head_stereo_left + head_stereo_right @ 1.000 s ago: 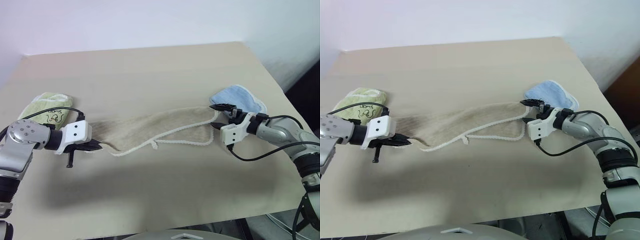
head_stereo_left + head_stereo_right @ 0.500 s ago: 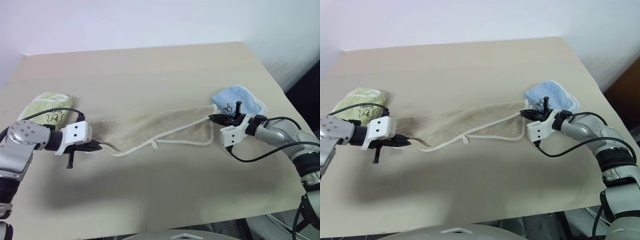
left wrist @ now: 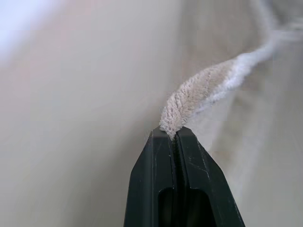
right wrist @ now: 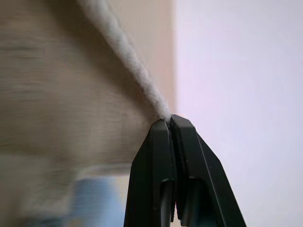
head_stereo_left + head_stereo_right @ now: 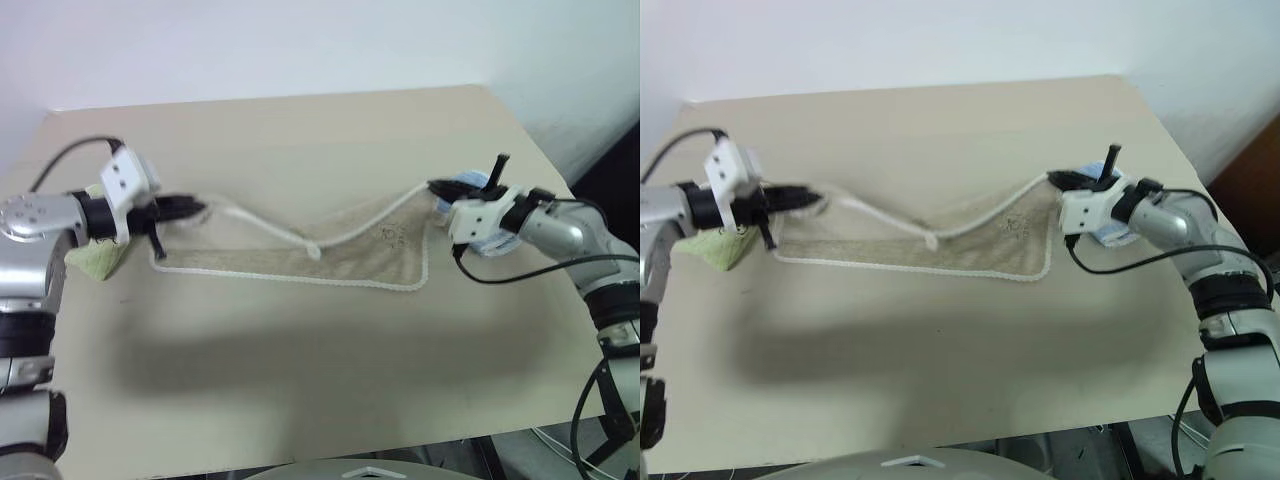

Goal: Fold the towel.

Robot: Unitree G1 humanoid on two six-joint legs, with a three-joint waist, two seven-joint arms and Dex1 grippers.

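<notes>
Both the left hand [image 5: 192, 208] and right hand [image 5: 438, 187] are pinched tight on corners of the towel [image 5: 330, 250], slung above the counter [image 5: 300, 360], and that thin corded edge could slip free.

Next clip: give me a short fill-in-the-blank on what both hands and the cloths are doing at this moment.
1. The left hand and the right hand are each shut on a corner of the beige ____.
2. The towel's lower edge rests on the ____.
3. Behind the right hand lies a light ____ cloth.
4. By the left hand lies a light ____ cloth.

Missing words: towel; table; blue; green
</notes>
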